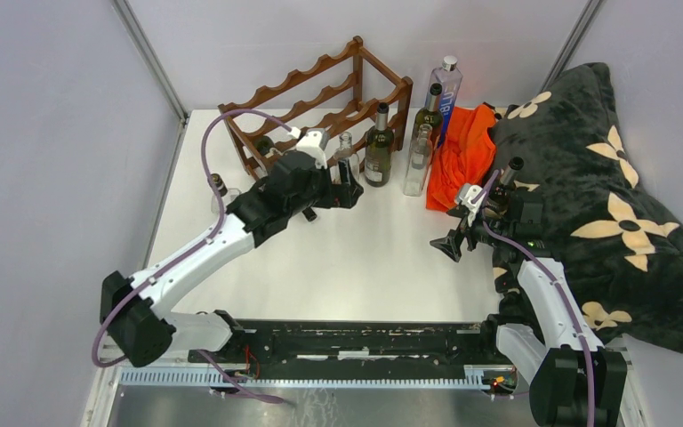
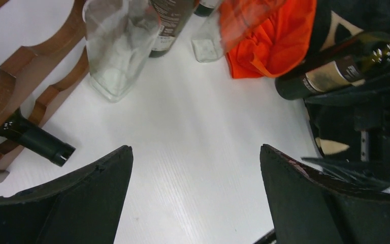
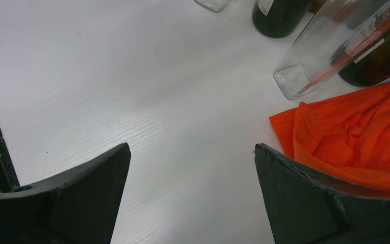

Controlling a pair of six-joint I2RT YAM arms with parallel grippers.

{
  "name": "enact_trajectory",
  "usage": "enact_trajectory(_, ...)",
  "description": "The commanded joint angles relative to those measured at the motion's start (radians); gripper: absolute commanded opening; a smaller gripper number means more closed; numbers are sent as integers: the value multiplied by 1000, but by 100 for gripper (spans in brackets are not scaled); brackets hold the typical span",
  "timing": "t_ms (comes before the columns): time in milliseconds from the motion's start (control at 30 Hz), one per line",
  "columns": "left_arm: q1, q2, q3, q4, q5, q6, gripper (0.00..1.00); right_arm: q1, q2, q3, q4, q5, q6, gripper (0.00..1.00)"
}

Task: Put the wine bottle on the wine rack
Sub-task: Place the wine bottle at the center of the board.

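While one bottle (image 2: 35,140) lies in the wine rack (image 1: 357,58), five others (image 1: 378,151) cluster nearby

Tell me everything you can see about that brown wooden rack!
The wine rack looks like reddish-brown wood, an open frame with no solid sides. Wavy, scalloped rails run along it in two tiers, joined by straight posts. It stands upright at the back left of the white table, turned at an angle. A dark bottle lies on its side in the lower tier, neck poking out past the rail. Upright bottles stand close by its right end; whether they touch it is unclear.
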Motion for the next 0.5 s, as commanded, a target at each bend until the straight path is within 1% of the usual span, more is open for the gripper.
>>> enact_trajectory(0,-5,97,99,64,-134,44,97,-5,-8,-1,20,5,-16,98)
enact_trajectory(67,-5,154,128,64,-179,57,95,-5,-7,-1,21,6,-15,98)
enact_trajectory(333,-5,304,258,89,-345,170,94,-5,-5,-1,20,4,-16,98)
enact_trajectory(467,-5,388,355,55,-423,158,92,-5,-8,-1,20,8,-17,98)
